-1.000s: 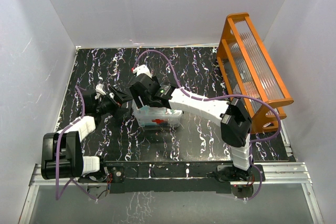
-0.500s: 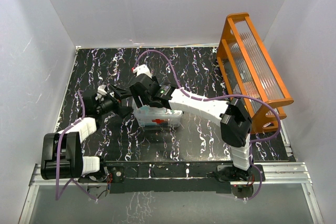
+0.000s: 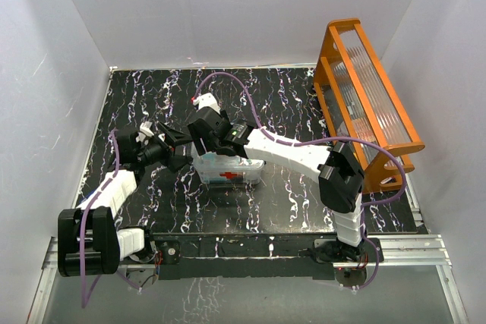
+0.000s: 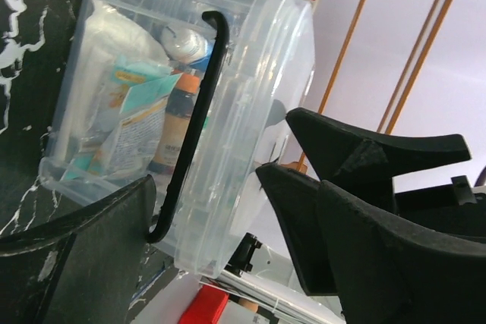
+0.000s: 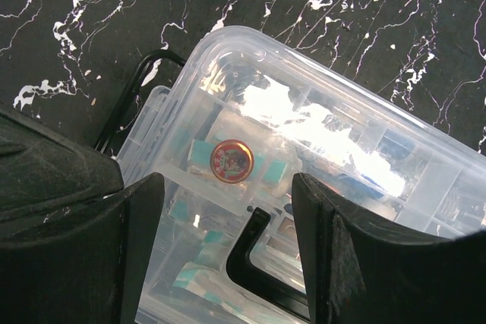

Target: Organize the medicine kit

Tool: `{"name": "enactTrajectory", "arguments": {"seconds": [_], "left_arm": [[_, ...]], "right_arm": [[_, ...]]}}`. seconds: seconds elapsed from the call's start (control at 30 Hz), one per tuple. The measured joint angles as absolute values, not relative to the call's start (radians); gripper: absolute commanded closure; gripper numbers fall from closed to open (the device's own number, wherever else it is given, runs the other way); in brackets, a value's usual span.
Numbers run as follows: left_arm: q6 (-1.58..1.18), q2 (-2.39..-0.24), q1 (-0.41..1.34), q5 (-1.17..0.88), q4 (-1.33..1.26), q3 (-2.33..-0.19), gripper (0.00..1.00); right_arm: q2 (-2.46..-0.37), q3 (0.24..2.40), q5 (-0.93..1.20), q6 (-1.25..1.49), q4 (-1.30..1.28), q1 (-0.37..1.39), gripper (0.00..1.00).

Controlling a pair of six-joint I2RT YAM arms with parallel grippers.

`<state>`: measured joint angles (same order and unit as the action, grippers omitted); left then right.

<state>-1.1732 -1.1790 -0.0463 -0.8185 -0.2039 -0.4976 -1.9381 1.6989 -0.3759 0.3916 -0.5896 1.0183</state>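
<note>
White walls [image 3: 228, 5] close in a black marbled surface [image 3: 288, 104], with an orange rack [image 3: 364, 96] along its right edge. The left gripper [image 3: 181, 149] holds its jaws wide around the end of the clear lid [image 4: 258, 96] and black handle [image 4: 201, 111], gripping nothing. The right gripper [image 5: 228, 180], jaws about half apart, sits over the lid; contact is unclear. Both arms reach inward to the medicine box [image 3: 228, 171] at mid-surface, well apart from every edge.

Red cross [image 3: 230, 176] on clear box [image 3: 247, 171]
</note>
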Motion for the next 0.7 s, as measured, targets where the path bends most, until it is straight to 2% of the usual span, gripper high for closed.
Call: {"name": "enactTrajectory", "arguments": {"seconds": [0.23, 0.5, 0.7], "left_arm": [[-1.046, -1.145, -0.046, -0.788, -0.025, -0.551, 0.34], [-0.92, -1.136, -0.041, -0.782, 0.122, -0.616, 0.38], [-0.853, -1.142, 0.003, -0.765, 0.159, -0.662, 0.5]], "right_arm": [[-1.938, 1.697, -0.376, 0.393, -0.581, 1.018, 0.37], [-1.938, 1.693, -0.375, 0.394, -0.571, 1.018, 0.38], [-1.938, 1.693, -0.374, 0.395, -0.571, 1.018, 0.39]]}}
